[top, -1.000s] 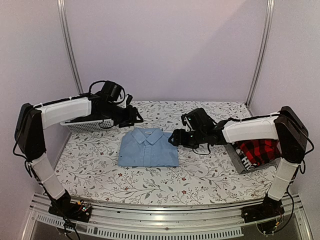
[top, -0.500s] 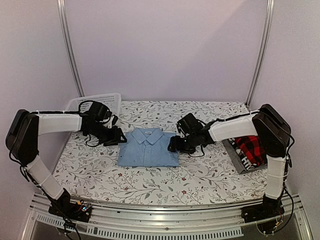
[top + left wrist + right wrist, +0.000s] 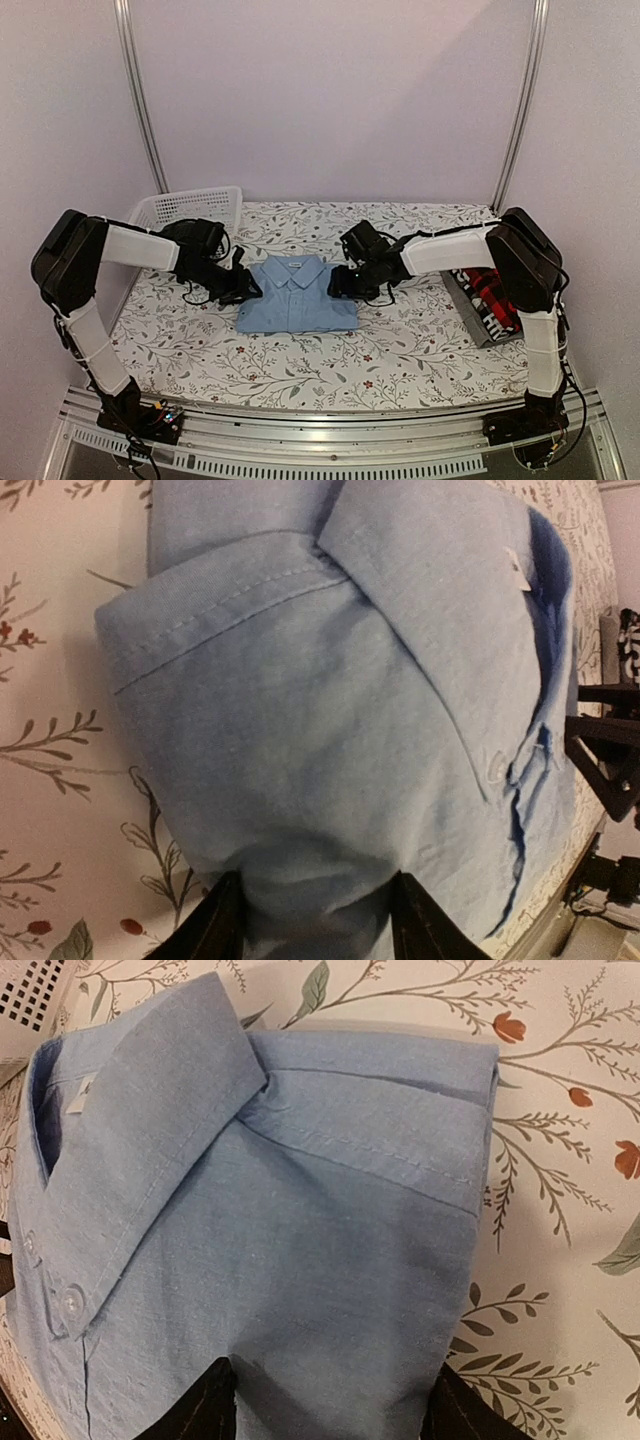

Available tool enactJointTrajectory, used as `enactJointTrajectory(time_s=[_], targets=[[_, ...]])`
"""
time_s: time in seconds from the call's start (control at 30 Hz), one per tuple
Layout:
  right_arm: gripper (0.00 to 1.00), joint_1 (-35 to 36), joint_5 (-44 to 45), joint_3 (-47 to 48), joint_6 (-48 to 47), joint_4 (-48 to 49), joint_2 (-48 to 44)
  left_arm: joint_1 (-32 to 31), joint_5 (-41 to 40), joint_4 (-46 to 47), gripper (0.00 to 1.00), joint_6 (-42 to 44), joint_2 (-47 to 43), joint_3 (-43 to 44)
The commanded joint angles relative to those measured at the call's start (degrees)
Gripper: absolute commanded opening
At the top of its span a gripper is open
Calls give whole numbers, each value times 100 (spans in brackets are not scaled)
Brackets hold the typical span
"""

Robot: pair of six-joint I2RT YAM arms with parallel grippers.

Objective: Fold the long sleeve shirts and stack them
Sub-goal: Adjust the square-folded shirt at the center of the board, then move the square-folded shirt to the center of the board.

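Note:
A folded light blue button-up shirt [image 3: 298,298] lies collar up at the middle of the table. My left gripper [image 3: 243,288] is at its left edge, and my right gripper [image 3: 338,283] is at its right edge by the collar. In the left wrist view the left gripper [image 3: 318,925] is open, and the blue shirt [image 3: 330,680] bunches between its fingers. In the right wrist view the right gripper [image 3: 335,1405] is open with the shirt [image 3: 300,1210] between its fingers. A red-and-black plaid shirt [image 3: 497,292] lies at the right. I cannot make out the grey shirt.
A white lattice basket [image 3: 190,207] stands at the back left. The plaid shirt sits in a grey tray [image 3: 478,330] at the right edge. The table has a floral cloth [image 3: 300,360]. Metal posts stand at both back corners.
Both arms have swung down from above the table to the shirt's two sides. The left arm has left the basket area. The shirt has not moved.

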Motion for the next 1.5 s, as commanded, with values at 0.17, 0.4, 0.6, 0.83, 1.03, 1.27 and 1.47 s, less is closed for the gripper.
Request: enactJointTrajectory(time_s=[0.17, 0.4, 0.6, 0.83, 1.03, 1.27, 1.47], targets=[[16, 117, -7, 302, -98, -545, 29, -307, 295, -139, 2, -301, -55, 410], [0, 280, -24, 134, -216, -910, -697, -468, -77, -1360, 0, -242, -1066, 596], [0, 335, -60, -666, -43, -840, -1103, -670, -352, -1677, 16, -364, -1589, 30], [38, 334, 155, -1712, 341, -550, -1477, -670, -950, -1670, 60, -315, -1889, -168], [54, 333, 634, -1867, 447, -512, -2022, -939, -783, -1365, 43, -204, -1885, 93], [62, 282, 1149, -1958, 421, -569, -2468, -1723, -344, -641, 24, -462, -1072, 351], [72, 118, 1427, -2006, 316, -653, -2784, -2287, -95, 142, 21, -619, -124, 813]])
